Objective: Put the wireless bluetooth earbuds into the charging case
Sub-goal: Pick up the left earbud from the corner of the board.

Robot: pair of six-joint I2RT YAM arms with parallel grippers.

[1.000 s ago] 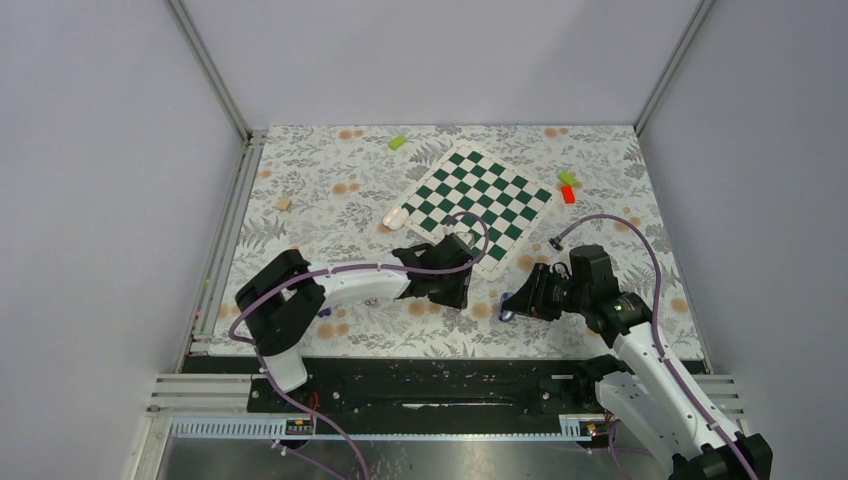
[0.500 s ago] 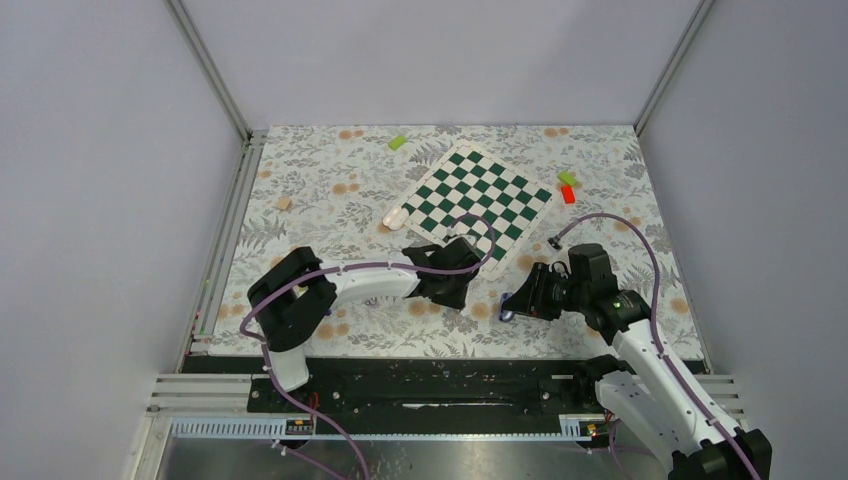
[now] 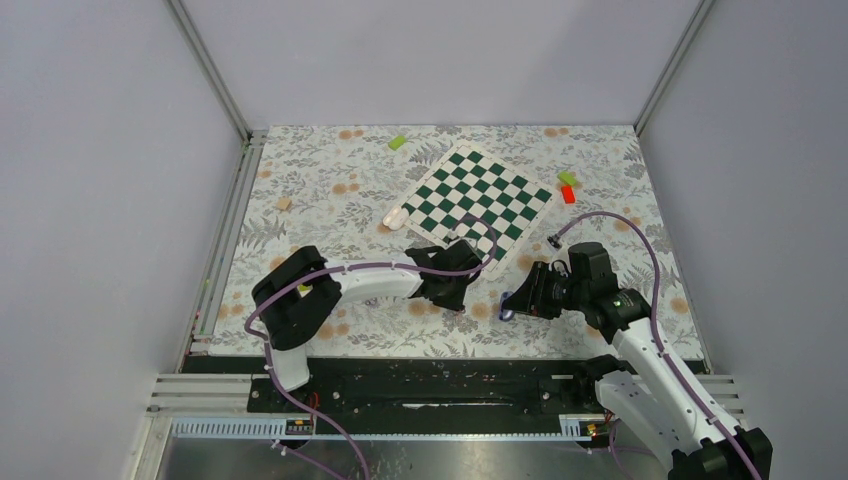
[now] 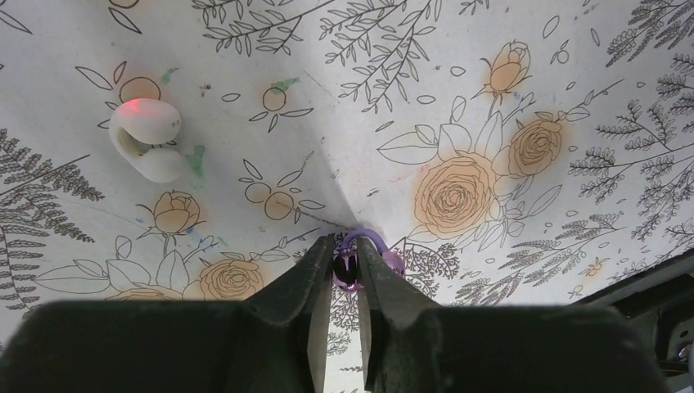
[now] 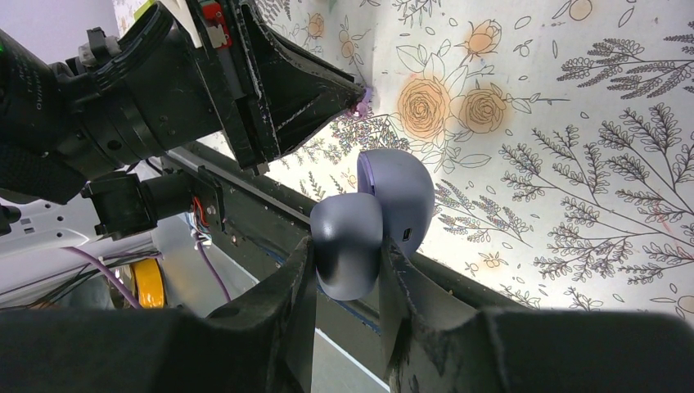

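Left wrist view: left gripper (image 4: pixel 345 243) pinches one purple earbud (image 4: pixel 348 270); one open white charging case lies well apart. Right wrist view alone: right gripper (image 5: pixel 348 254) clamps one open lavender charging case (image 5: pixel 397 196).

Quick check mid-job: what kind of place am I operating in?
Most likely a robotics lab test cell: plain grey walls on aluminium frame posts, a floral-covered table with a chessboard mat, left arm and right arm bolted to a black rail.

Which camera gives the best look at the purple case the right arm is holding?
The right wrist view: the purple case sits mid-frame, hinged open, pinched between the fingers. The top view reduces it to a purplish speck; the left wrist view misses it.
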